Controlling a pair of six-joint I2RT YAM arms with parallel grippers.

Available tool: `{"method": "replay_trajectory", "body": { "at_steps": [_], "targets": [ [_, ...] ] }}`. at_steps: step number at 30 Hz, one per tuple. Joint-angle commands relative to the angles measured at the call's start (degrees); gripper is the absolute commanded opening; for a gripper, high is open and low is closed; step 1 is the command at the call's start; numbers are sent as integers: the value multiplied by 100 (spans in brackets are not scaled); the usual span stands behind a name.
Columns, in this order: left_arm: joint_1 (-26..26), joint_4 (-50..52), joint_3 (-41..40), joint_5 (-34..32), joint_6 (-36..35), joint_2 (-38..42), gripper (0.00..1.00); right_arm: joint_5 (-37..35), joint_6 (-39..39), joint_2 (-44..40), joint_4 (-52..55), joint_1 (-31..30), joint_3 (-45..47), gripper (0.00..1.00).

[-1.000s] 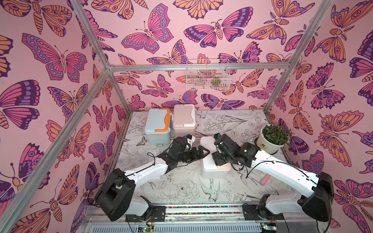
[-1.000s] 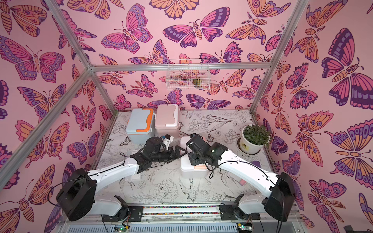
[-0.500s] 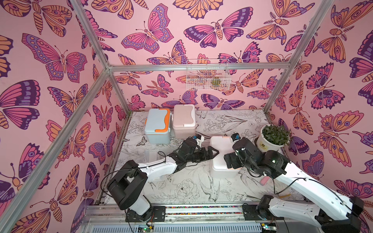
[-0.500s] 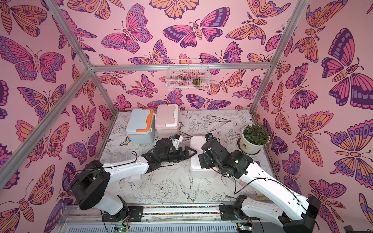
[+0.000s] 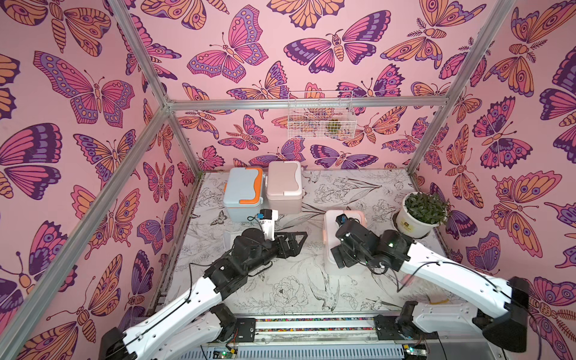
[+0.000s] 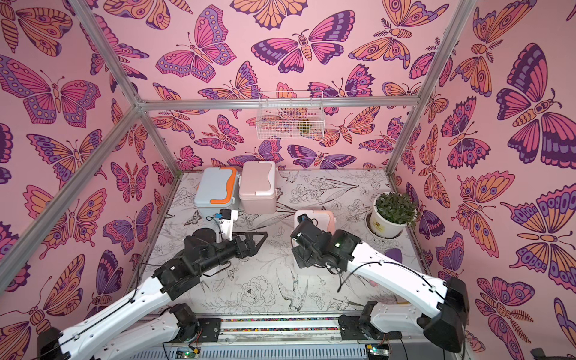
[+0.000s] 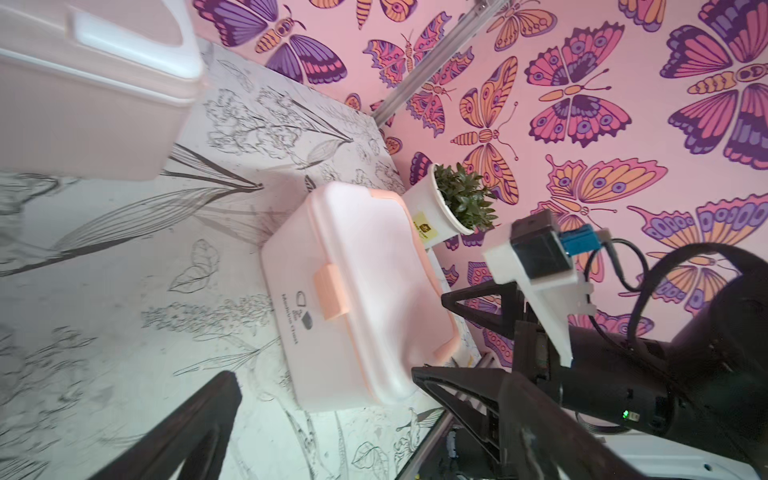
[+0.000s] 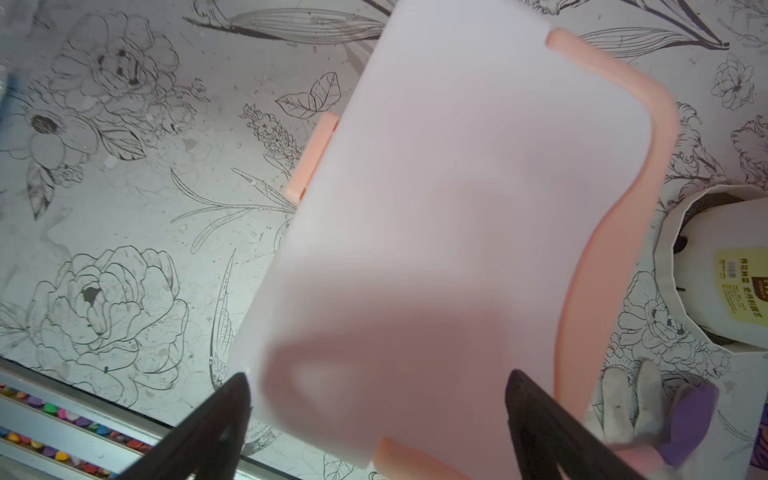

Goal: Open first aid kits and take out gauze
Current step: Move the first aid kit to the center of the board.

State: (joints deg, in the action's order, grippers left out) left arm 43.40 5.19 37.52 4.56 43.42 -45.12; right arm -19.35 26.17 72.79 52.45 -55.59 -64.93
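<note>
Three first aid kits stand shut on the table. The blue-grey one with orange trim (image 5: 244, 193) (image 6: 218, 193) and the beige-pink one (image 5: 284, 187) (image 6: 258, 187) (image 7: 83, 104) sit side by side at the back. The white one with peach trim (image 5: 343, 218) (image 6: 321, 216) (image 7: 365, 299) (image 8: 478, 208) stands mid-right. My right gripper (image 5: 338, 255) (image 8: 376, 378) hangs open just over its lid. To the kit's left, my left gripper (image 5: 296, 240) (image 6: 258, 238) (image 7: 324, 374) is open and empty. No gauze shows for certain.
A white pot with a green plant (image 5: 419, 215) (image 8: 715, 270) stands just right of the white kit. A white and purple glove-like item (image 8: 648, 399) lies by the pot. A wire basket (image 5: 319, 118) hangs on the back wall. A pale flat patch (image 5: 230, 238) lies by the left wrist.
My right gripper's jaws have spread wider over the white kit, which now sits slightly further right. My left gripper reached toward the kit, then drew back to the left.
</note>
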Motion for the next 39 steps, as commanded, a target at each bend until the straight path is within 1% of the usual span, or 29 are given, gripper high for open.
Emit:
{"method": "replay_trajectory", "body": {
  "at_steps": [1,5,9,11,13,18,23,25,27,30,34,39],
  "targets": [
    [-57,996,-177,-553,-313,461,100,-340,106,529,-44,-150,-454,97],
    [-108,1446,-138,-631,-358,753,100,-853,254,1375,155,-157,-692,97],
    [-180,1738,12,-541,-421,668,100,-1616,417,1968,348,-137,-736,95],
    [-231,1831,130,-474,-482,478,100,-1969,410,2081,394,-97,-735,94],
    [-282,1910,293,-394,-535,233,100,-2176,261,2148,256,17,-623,93],
    [-334,1944,780,-51,-513,-402,100,-2384,-67,2133,-176,541,-202,91],
    [-338,1924,948,46,-252,-672,100,-2013,-502,1768,-897,1191,312,91],
    [-332,1924,964,37,-157,-707,100,-1849,-647,1501,-1056,1318,384,91],
    [-332,1924,1012,43,-74,-728,100,-1662,-750,1348,-1139,1332,385,91],
    [-332,1939,1089,24,-15,-741,100,-1186,-789,974,-1163,1312,403,93],
    [-325,2003,1161,-25,118,-699,100,-635,-831,259,-1168,1309,609,95],
    [-277,2003,1009,-186,220,-356,100,-222,-836,-442,-873,1318,723,96]
  ]
}}
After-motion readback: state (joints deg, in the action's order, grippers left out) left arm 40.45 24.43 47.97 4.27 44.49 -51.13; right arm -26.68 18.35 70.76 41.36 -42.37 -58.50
